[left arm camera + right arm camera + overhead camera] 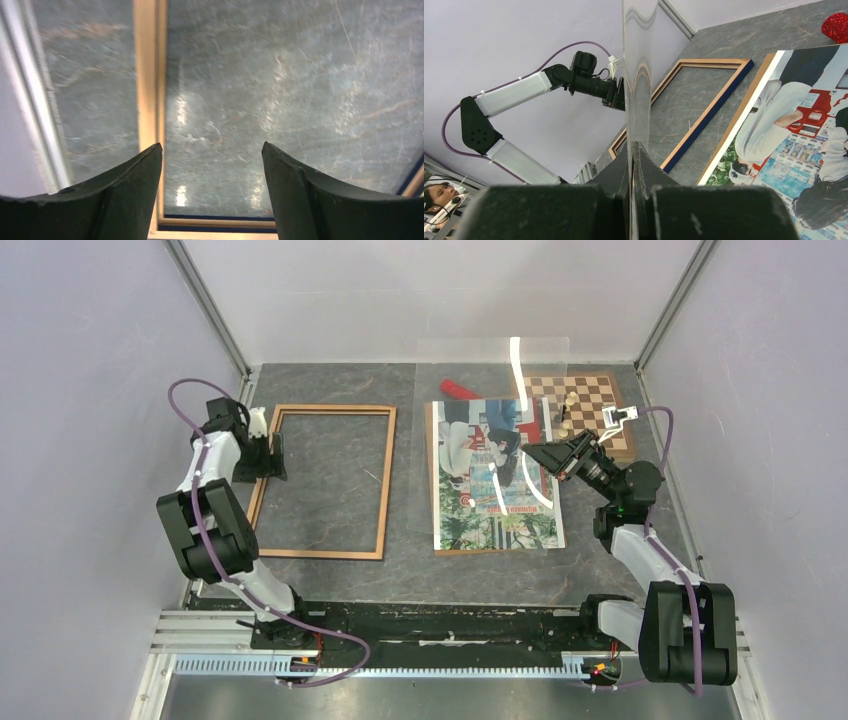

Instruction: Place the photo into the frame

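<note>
The photo (497,480) lies face up right of centre, resting on a brown panel whose edge (430,480) shows along its left side. The empty frame (386,480) lies flat on the left, wood face up. My left gripper (274,454) is open over the frame's left rail (147,75), holding nothing. My right gripper (537,456) is shut on a clear pane (470,365) and holds it tilted above the photo. In the right wrist view the pane (636,75) stands edge-on between the shut fingers (633,146), with the photo (804,135) and the frame (704,112) below.
A chessboard (590,398) with a few pieces (566,418) sits at the back right. A red object (462,390) lies behind the photo. Grey walls close in the dark table on three sides.
</note>
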Motion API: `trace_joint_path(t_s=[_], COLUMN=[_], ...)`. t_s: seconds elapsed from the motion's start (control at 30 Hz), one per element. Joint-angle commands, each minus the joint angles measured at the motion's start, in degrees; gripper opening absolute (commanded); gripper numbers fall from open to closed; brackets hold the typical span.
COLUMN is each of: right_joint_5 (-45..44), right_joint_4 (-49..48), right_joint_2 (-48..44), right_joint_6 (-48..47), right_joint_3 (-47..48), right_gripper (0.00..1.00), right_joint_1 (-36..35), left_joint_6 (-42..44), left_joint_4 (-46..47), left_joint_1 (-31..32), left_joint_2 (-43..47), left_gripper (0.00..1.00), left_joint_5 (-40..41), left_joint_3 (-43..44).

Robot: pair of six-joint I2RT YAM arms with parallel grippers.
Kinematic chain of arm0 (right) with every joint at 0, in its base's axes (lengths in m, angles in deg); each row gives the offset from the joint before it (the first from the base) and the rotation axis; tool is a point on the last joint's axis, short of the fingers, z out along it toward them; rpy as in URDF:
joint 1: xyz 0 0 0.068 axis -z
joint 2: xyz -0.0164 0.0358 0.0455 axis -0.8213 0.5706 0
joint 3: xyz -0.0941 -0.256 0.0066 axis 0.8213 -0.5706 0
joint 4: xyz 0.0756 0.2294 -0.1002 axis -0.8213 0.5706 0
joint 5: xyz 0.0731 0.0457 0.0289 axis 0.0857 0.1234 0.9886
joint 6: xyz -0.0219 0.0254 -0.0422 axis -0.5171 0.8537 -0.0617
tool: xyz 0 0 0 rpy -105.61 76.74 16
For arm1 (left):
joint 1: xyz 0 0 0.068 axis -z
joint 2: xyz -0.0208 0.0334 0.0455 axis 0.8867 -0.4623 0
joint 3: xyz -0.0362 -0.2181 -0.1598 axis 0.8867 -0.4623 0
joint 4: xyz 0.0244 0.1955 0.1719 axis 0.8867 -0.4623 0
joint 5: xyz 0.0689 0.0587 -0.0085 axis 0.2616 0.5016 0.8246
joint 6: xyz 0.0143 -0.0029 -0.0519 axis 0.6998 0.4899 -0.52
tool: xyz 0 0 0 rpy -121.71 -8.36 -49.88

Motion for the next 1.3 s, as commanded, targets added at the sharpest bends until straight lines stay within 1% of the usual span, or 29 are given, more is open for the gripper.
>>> trace_joint_path(t_s=[0.0,0.2,0.33,0.53,0.73,0.8,1.0,1.1,1.2,1.23,1.27], right_joint_5=[-0.66,-0.44,-0.22,-0.13,-0.23,-0.3,-0.72,-1.08,-1.95,-2.27,-2.47], right_joint_4=[-3.33,-4.2,-4.62,-4.83,-4.17,-3.7,-2.5,-1.94,-1.84,-2.04,-2.52], right_joint_2=[-0.17,0.59,0.89,1.26,1.52,1.52,2.03,2.3,2.58,2.78,3.07], right_joint_6=[-0.77,-0.69,-0.66,-0.68,-1.3,-1.71,-2.77,-3.25,-3.62,-3.58,-3.36], right_joint_3=[2.0,1.66,1.39,1.31,1.18,1.26,1.35,1.76,1.88,1.92,2.03], right_gripper=[0.0,0.0,0.0,0.0,0.0,0.0,0.0,0.0,0.0,0.0,0.0], right_joint_1=[-0.41,-0.59,-0.59,-0.67,-0.76,-0.76,-1.01,-1.6,-2.58,-2.99,-3.13], left_joint_6=[4.08,8.15,8.94,8.41,8.13,7.22,1.83,-0.44,-2.02,-2.45,-2.81], left_joint_4=[1.41,2.49,2.54,3.3,4.95,4.99,4.91,4.82,4.83,4.85,4.82], left_joint_1=[-0.64,-0.78,-0.99,-1.04,-1.17,-1.17,-1.07,-0.77,0.01,0.34,0.73], left_joint_2=[-3.5,-11.93,-16.38,-18.27,-17.68,-17.11,-13.73,-11.8,-9.75,-9.22,-8.65], left_gripper=[0.81,0.82,0.77,0.61,0.45,0.4,0.29,0.19,0.05,0.03,0.02], left_joint_5=[4.67,7.37,7.01,5.08,3.92,2.82,-1.16,-3.62,-5.74,-6.12,-6.91], left_joint_3=[5.77,11.15,12.82,12.09,8.17,6.93,2.45,0.55,-1.4,-2.08,-2.61])
